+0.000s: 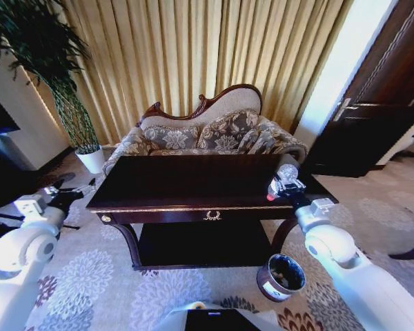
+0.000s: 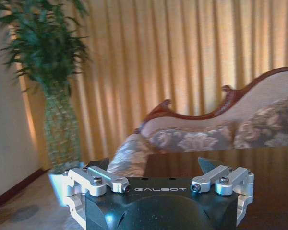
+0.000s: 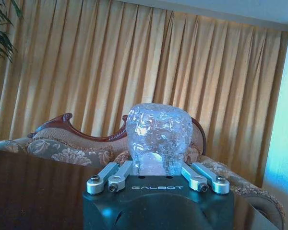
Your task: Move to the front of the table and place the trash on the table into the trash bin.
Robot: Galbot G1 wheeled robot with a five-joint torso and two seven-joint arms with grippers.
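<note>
The dark reddish-brown table with gold trim stands right in front of me. My right gripper hovers over the table's right end, shut on a small clear plastic bottle with a red cap. In the right wrist view the bottle's crinkled clear body sits between the fingers of the right gripper. The round dark trash bin stands on the carpet by the table's front right leg, below that arm, with pale bits inside. My left gripper waits open, left of the table; its fingers are spread.
A floral sofa stands behind the table. A tall plant in a white pot is at the back left. A dark door is at the right. The table has a lower shelf. Patterned carpet covers the floor.
</note>
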